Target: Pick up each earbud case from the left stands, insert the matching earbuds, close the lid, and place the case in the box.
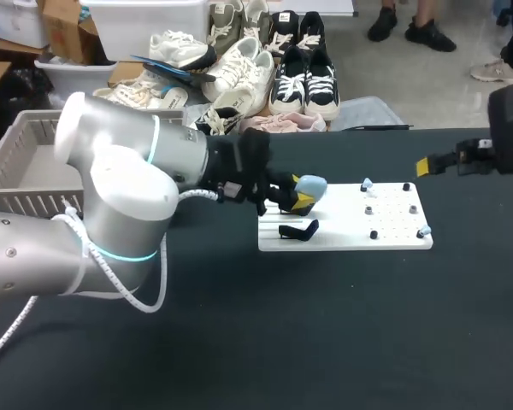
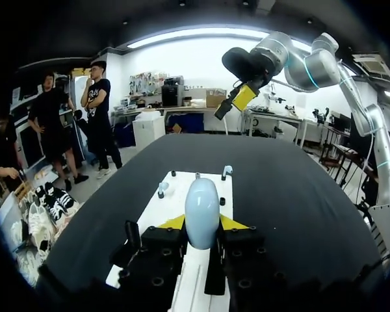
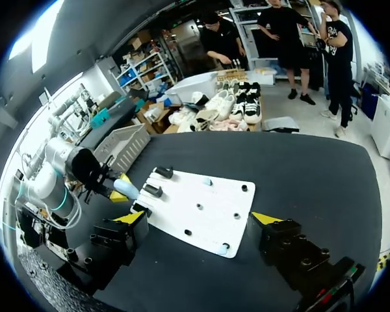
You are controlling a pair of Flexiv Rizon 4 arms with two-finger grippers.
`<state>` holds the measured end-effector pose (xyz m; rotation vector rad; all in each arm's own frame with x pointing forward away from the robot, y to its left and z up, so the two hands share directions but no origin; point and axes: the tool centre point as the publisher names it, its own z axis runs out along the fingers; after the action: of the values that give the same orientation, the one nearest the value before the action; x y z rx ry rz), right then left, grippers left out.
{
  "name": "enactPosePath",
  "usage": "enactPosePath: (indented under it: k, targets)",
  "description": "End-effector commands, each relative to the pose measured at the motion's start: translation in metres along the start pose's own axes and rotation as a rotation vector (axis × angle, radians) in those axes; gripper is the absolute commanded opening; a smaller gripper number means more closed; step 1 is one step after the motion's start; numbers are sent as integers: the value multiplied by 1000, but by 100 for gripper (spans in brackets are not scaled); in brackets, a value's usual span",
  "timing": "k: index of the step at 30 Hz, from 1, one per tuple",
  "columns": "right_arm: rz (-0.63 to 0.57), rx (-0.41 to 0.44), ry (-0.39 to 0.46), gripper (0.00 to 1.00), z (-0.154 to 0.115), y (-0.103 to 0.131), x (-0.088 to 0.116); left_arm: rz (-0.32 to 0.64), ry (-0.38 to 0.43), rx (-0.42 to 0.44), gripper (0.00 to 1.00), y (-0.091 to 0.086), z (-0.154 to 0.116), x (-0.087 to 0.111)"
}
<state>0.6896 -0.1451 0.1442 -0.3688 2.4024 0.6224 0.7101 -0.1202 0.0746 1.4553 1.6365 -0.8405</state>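
Note:
My left gripper (image 1: 301, 200) is shut on a light blue earbud case (image 1: 311, 184), held just above the left end of the white board (image 1: 393, 239). In the left wrist view the case (image 2: 202, 211) stands upright between the yellow tips of that gripper (image 2: 202, 224). Three black stands (image 1: 299, 231) on the board are bare. Two light blue earbuds (image 1: 367, 183) (image 1: 424, 231) sit on pegs at the board's right part. My right gripper (image 1: 427, 165) hovers open beyond the board's right end; in its own view the board (image 3: 182, 214) lies ahead, nothing between its fingers.
A grey slatted basket (image 1: 17, 162) stands at the table's far left, behind my left arm. Small black pegs (image 1: 369, 209) dot the board. The dark tabletop in front of the board carries nothing.

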Motion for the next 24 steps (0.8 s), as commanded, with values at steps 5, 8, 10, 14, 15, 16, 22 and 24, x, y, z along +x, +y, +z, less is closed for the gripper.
enactPosePath:
  k: [5, 8, 10, 14, 15, 16, 22, 24]
  targets:
    - [-67, -131, 61, 100, 43, 23, -10, 54, 31, 21, 0, 4, 22, -22]
    - [-80, -142, 71, 100, 49, 30, -9, 61, 27, 24, 0, 4, 24, -28]
    - [-84, -155, 72, 100, 52, 32, -8, 65, 24, 23, 0, 6, 27, -31]
    - [-87, -182, 80, 100, 60, 37, -4, 71, 25, 20, 0, 9, 30, -34]
    - [-90, -190, 85, 100, 63, 39, -3, 75, 28, 16, 0, 11, 30, -34]
    - [-91, -191, 88, 100, 65, 41, -2, 77, 29, 16, 0, 11, 31, -35]
    - [-96, -216, 91, 100, 75, 47, -1, 81, 31, 8, 0, 16, 34, -40]
    - [-98, -220, 92, 100, 76, 48, -2, 81, 29, 8, 0, 15, 35, -42]
